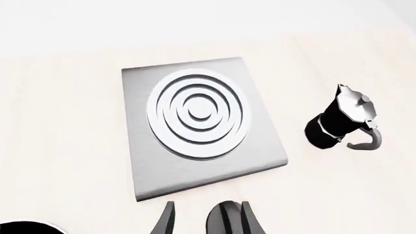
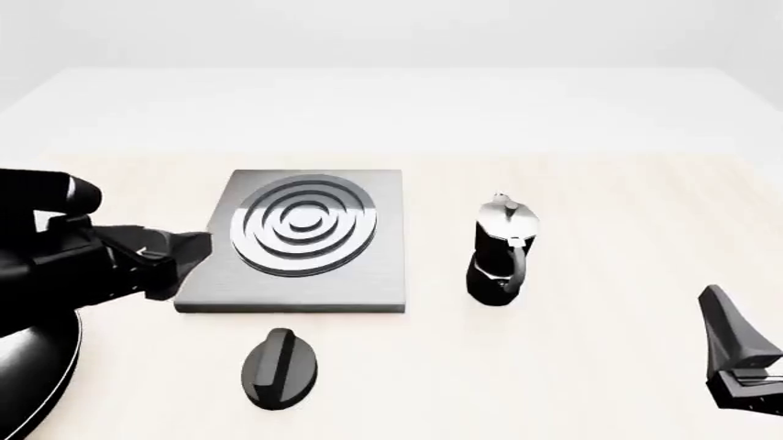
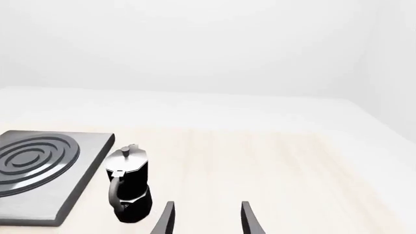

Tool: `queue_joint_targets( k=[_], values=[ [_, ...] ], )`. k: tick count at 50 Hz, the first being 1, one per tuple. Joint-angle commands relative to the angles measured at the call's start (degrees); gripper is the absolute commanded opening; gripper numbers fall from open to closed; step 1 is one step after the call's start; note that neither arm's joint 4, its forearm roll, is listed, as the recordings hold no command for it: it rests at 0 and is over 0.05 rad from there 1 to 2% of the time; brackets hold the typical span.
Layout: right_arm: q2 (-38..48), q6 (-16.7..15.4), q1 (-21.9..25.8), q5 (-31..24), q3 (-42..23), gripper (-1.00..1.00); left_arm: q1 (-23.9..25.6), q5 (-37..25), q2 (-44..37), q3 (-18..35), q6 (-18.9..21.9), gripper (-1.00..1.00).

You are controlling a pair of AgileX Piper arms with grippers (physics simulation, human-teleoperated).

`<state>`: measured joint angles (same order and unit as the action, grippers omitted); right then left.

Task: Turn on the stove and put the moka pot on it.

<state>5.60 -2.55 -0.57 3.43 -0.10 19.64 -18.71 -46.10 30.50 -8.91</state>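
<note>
The pot (image 2: pixel 501 252) is standing upright on the bench (image 2: pixel 588 367), just right of the stove (image 2: pixel 306 240) and apart from it. The left pincer (image 2: pixel 183 252) is hovering at the stove's left edge, jaws parted, gripping nothing. The right pincer (image 3: pixel 204 219) is waiting far to the right of the pot, open too. The knob (image 2: pixel 279 365) is lying in front of the stove.

My right gripper (image 2: pixel 740 367) cut off at front view's lower right edge. My left gripper (image 2: pixel 183 252) hides stove (image 2: pixel 367 275) left edge. Stove cropped in right wrist view.
</note>
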Motion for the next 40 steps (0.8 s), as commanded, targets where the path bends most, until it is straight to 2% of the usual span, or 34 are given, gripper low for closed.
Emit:
queue_joint_targets(
  k=[1, 30, 33, 40],
  values=[
    [0.2, 0.2, -0.1, 0.1, 0.0, 1.0, 2.3, -1.0, -3.9, 0.6, -1.6, 1.0],
    [0.3, 0.6, -0.3, 0.3, 0.0, 1.0, 3.3, 4.5, -8.1, -4.0, -2.3, 1.0],
    [0.6, 1.0, -0.4, 0.5, 0.0, 1.0, 4.2, 7.3, -10.4, -5.0, -4.4, 1.0],
    [0.9, 1.3, -0.4, 0.7, 0.0, 1.0, 4.7, 9.2, -12.0, -5.9, -4.9, 1.0]
  ],
)
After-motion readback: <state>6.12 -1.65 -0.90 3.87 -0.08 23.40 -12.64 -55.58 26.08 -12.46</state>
